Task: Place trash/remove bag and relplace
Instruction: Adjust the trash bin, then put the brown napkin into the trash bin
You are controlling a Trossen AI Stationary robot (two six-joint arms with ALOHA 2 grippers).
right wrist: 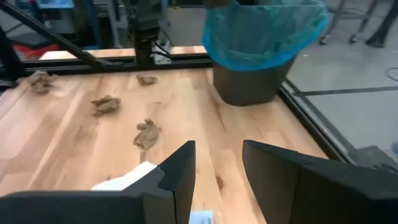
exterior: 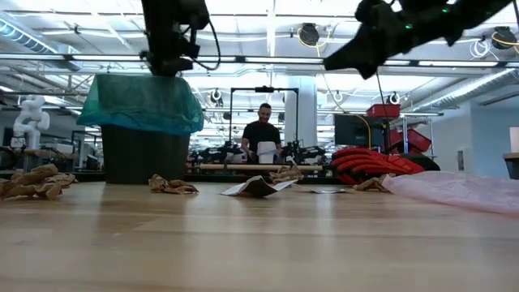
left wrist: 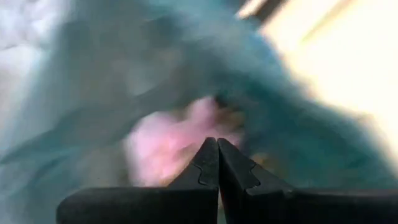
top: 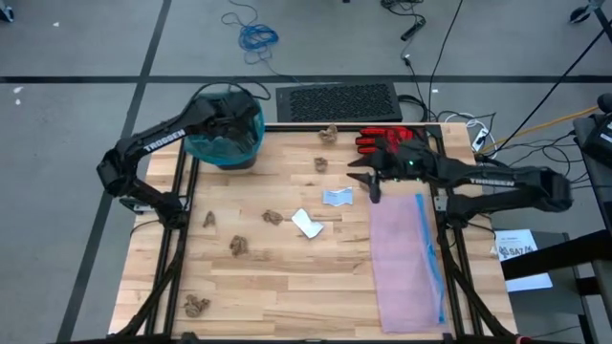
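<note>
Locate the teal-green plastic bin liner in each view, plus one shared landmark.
High view: teal-green plastic bin liner at the table's far left corner.
Low view: left, draped over the dark bin.
Left wrist view: fills the picture behind the shut fingers.
Right wrist view: top right.
Landmark: the dark bin.

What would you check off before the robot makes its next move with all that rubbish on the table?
1. Left gripper over the bin, fingers shut, nothing seen between them: ok.
2. Teal bag folded over the bin's rim: ok.
3. Paper scraps lying on the table, not in the bin: not ok.
4. Right gripper open and empty, above the table: ok.
5. Pink bag flat near the right arm: ok.
6. How full the bin is: cannot tell.
</note>
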